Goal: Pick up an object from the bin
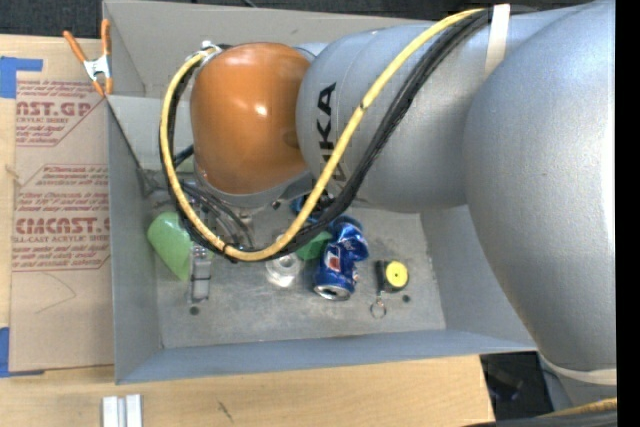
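Observation:
My gripper (213,211) hangs low over the bin's left half, its dark body showing just beneath the arm's wrist. A pale green rounded object (169,245) lies right beside it on the left. A thin grey metal piece (200,281) points down to the floor just below the gripper; I cannot tell whether it belongs to the gripper. A small clear round thing (282,271) lies to the lower right of the gripper. Nothing is seen held.
Right of the gripper lie a crushed blue can (338,261), a darker green thing (315,246) partly under the arm, a yellow disc on a black stub (394,275) and a tiny ring (378,309). The arm hides the bin's back and right.

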Motion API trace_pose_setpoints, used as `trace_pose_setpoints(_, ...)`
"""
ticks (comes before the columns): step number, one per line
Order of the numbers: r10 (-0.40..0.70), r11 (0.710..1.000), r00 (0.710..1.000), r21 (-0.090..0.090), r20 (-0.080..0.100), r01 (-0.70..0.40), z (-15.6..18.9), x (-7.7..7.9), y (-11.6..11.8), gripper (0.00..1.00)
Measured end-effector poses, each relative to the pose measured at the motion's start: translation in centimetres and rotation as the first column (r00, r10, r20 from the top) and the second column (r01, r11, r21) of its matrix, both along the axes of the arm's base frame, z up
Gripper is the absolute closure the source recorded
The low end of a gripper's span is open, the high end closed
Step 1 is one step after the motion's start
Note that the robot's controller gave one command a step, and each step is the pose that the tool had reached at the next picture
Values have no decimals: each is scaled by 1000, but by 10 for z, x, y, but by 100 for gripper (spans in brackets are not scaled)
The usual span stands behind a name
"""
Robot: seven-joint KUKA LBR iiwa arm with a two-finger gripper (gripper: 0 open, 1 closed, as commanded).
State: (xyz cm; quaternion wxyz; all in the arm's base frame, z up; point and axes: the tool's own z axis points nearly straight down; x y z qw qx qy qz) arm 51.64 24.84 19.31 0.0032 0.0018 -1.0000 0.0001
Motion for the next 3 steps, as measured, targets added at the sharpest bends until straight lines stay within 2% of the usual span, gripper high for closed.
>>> trace_pose_setpoints(1,608,794,793,-4,37,-608,-98,37,-45,0)
trace_pose_setpoints(2,607,794,793,-3,40,-608,-99,38,-44,100)
trace_pose_setpoints(3,602,799,799,-3,20,-602,49,75,-15,100)
